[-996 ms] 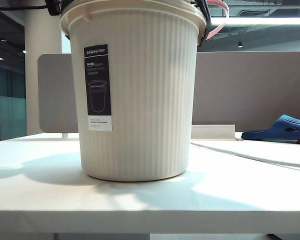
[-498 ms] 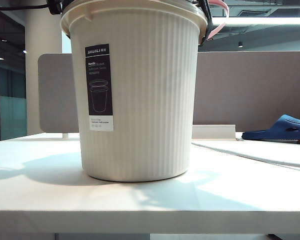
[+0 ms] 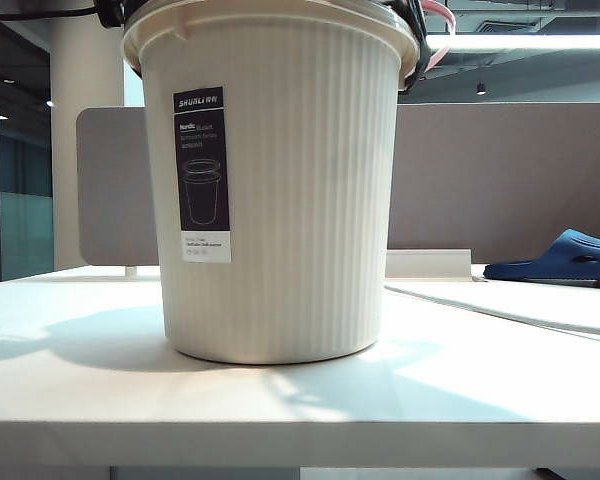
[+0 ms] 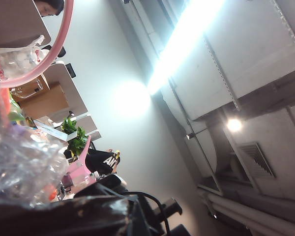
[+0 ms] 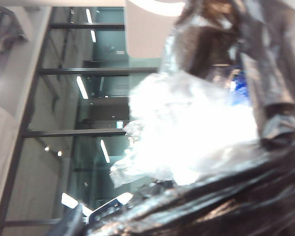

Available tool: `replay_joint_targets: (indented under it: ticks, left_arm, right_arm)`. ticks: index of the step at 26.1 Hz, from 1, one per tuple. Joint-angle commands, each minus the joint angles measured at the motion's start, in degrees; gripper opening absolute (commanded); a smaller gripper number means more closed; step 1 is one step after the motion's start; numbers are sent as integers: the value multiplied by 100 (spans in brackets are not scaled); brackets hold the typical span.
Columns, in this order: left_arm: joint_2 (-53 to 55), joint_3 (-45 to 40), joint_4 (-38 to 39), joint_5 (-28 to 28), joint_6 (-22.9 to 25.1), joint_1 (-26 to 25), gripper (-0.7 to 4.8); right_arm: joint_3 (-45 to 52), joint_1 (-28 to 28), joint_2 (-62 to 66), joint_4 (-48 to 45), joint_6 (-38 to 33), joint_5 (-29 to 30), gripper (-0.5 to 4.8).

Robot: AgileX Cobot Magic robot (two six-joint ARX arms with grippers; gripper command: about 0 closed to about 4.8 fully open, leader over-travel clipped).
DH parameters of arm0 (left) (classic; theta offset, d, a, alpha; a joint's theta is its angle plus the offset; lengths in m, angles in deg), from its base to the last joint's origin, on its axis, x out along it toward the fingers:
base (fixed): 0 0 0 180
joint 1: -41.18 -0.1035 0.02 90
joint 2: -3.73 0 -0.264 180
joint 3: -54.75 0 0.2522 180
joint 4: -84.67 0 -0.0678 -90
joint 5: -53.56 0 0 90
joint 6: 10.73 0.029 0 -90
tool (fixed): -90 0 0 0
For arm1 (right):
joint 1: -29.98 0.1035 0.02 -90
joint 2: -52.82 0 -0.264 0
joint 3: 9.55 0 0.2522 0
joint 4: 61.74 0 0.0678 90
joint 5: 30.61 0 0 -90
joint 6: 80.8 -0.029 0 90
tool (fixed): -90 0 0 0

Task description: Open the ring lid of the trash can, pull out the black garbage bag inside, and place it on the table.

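Trash can [image 3: 270,190] stands mid-table [image 3: 460,390], filling the centre; open tabletop on both sides and in front. Blue slipper [image 3: 565,257] lies far right, well apart from the can. Grey partition [image 3: 500,180] closes off the back. Can mouth is crowded: ring lid [image 3: 440,25] raised at right rim, black garbage bag [image 5: 226,196] and crumpled clear plastic [image 5: 187,137] bulging up. Left gripper, out of view, reads closed; right gripper's jaws not discernible.

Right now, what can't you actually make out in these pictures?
- Exterior view: the can's inside, hidden by its wall; both grippers cut off by the top edge.
- Left wrist view: most of the pink ring, cut off; left gripper unseen.
- Right wrist view: black bag blurred, with glare; right gripper unclear.
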Motion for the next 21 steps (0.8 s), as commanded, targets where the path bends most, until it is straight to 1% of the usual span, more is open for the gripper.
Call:
replay_joint_targets:
  ticks: [1, 3, 5, 6, 8, 10, 11, 13, 16, 19, 21]
  left_arm:
    - [-26, 57, -223, -44, 24, 2, -6]
    - [-26, 57, -223, -44, 26, 2, -6]
    - [-26, 57, -223, -42, 24, 2, -6]
    - [-26, 57, -223, -42, 24, 2, -6]
    - [-26, 57, -223, -42, 24, 2, -6]
    - [-26, 57, -223, -42, 26, 2, -6]
    - [-26, 57, -225, -42, 24, 2, -6]
    - [-26, 57, -225, -42, 26, 2, -6]
    - [-26, 57, -254, -44, 26, 2, -6]
    - [-26, 57, -304, -39, 26, 2, -6]
    - [-26, 57, -310, -17, 28, 2, -6]
  right_arm:
    - [-20, -4, 72, -120, 4, 83, 199]
    - [-20, -4, 81, -125, 7, 79, 195]
    - [-20, -4, 81, -127, 13, 74, 138]
    - [-20, -7, 81, -129, 33, 70, 133]
    - [-20, -9, 81, -114, 79, 31, 79]
    - [-20, -11, 81, -118, 179, 33, 61]
    - [-20, -11, 81, -131, 267, 33, 29]
    - [-22, -13, 81, -155, 398, 33, -1]
    - [-28, -98, 81, -267, 612, 90, -1]
    - [-46, -258, 81, -402, 957, 345, -1]
    - [-46, -367, 81, -485, 1023, 538, -1]
